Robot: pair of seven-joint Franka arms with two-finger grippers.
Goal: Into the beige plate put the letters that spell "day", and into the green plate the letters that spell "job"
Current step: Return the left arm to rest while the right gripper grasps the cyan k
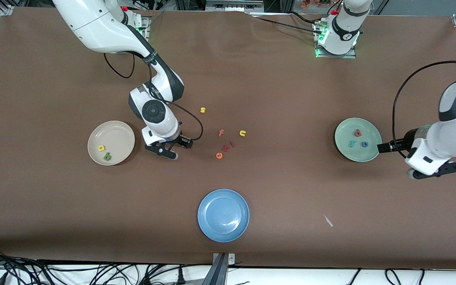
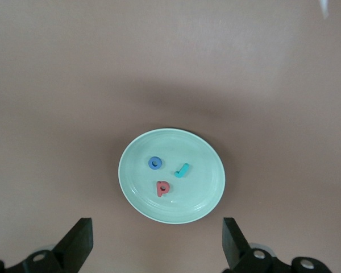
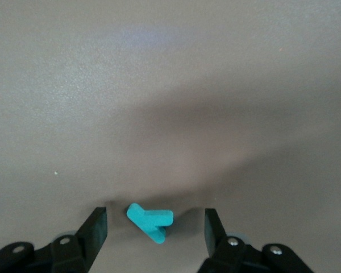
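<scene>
The beige plate lies toward the right arm's end of the table and holds the yellow a and green d. Beside it, my right gripper is down at the table. In the right wrist view its fingers stand open on either side of the teal y, with a gap on each side; the front view hides the y. The green plate holds the red b, teal j and blue o. My left gripper hangs open and empty beside that plate.
A blue plate lies nearer the front camera, mid-table. Loose letters sit between the two task plates: yellow s, pink f, yellow u, orange e and two small red ones. A white scrap lies on the cloth.
</scene>
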